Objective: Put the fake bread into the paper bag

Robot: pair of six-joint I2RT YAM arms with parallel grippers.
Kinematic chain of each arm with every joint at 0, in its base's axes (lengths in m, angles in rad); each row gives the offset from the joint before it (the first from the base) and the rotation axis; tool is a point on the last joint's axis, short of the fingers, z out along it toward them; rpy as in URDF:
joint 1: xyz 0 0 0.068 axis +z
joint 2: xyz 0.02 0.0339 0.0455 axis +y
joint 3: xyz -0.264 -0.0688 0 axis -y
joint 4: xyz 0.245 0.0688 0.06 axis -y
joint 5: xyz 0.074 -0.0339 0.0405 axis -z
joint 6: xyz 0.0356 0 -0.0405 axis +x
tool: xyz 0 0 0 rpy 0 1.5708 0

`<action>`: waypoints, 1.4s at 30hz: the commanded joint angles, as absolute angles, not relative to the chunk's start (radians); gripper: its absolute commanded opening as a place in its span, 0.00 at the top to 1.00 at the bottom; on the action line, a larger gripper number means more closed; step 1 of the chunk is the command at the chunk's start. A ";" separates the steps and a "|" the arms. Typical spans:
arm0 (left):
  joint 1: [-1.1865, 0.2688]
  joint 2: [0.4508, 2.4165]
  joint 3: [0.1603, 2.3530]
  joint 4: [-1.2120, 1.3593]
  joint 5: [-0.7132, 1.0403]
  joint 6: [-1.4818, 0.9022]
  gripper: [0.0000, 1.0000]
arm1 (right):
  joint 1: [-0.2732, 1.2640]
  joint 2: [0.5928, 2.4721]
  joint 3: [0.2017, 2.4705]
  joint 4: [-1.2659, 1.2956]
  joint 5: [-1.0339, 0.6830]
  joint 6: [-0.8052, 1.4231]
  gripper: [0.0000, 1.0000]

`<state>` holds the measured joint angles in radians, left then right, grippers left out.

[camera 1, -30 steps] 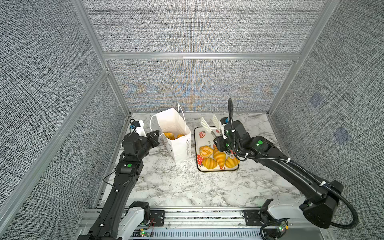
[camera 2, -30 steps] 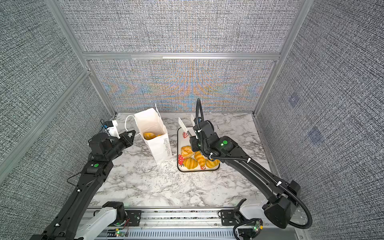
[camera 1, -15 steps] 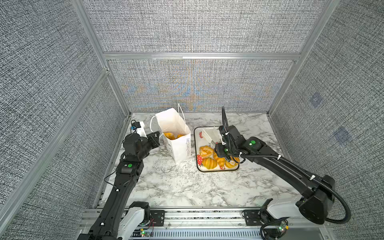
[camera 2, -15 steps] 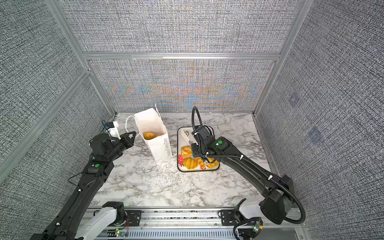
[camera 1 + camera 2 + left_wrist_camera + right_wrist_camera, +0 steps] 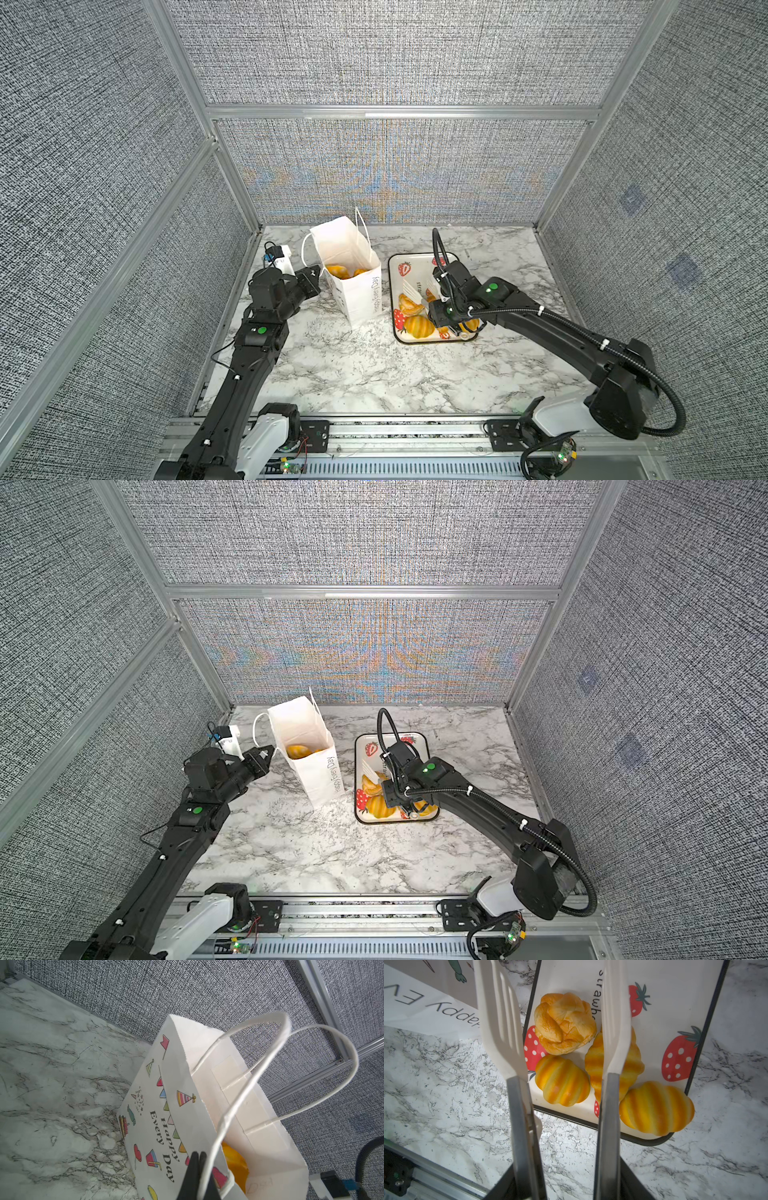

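Note:
The white paper bag (image 5: pixel 357 291) (image 5: pixel 320 771) stands upright at the left of the table, and orange fake bread (image 5: pixel 343 271) shows inside it. My left gripper (image 5: pixel 316 272) (image 5: pixel 198 1155) is shut on its cord handle (image 5: pixel 245 1084) at the bag's rim. My right gripper (image 5: pixel 446 316) (image 5: pixel 566 1184) is shut on white tongs (image 5: pixel 500 1022). Their blades stand apart low over the strawberry tray (image 5: pixel 415 255). A braided bun (image 5: pixel 564 1022) and a croissant (image 5: pixel 562 1082) lie between the blades. One blade covers part of a second croissant (image 5: pixel 633 1057), and a third (image 5: pixel 656 1107) rests at the tray's corner.
A small white box with a blue cable (image 5: pixel 280 253) sits at the back left, behind my left gripper. Grey fabric walls close three sides. A metal rail (image 5: pixel 374 428) runs along the front edge. The bag stands just left of the tray.
My right arm has brought the tongs down from over the tray's back end to just above the bread at its front. The left arm and the bag have not moved.

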<state>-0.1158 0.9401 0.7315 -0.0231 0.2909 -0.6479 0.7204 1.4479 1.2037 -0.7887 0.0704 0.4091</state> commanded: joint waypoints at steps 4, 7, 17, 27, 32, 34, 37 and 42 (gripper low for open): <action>-0.116 0.942 0.725 0.007 0.301 -0.651 1.00 | 0.721 1.477 1.198 -0.796 0.051 0.407 0.45; -0.115 0.945 0.723 0.007 0.299 -0.652 1.00 | 0.721 1.498 1.201 -0.795 0.046 0.401 0.44; -0.115 0.940 0.710 0.009 0.293 -0.646 1.00 | 0.721 1.552 1.232 -0.806 0.047 0.371 0.40; -0.116 0.940 0.707 0.014 0.290 -0.646 1.00 | 0.720 1.599 1.250 -0.806 0.041 0.346 0.39; -0.115 0.938 0.702 0.013 0.289 -0.646 1.00 | 0.715 1.621 1.257 -0.798 0.041 0.336 0.39; -0.116 0.937 0.699 0.013 0.288 -0.643 1.00 | 0.714 1.628 1.262 -0.797 0.041 0.334 0.39; -0.115 0.935 0.699 0.010 0.284 -0.640 1.00 | 0.709 1.639 1.267 -0.795 0.042 0.330 0.39; -0.117 0.940 0.698 0.013 0.283 -0.638 1.00 | 0.696 1.661 1.275 -0.798 0.048 0.327 0.39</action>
<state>-0.1158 0.9386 0.7025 0.0067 0.2878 -0.6495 0.6991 1.6588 1.2633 -0.7990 0.0410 0.3332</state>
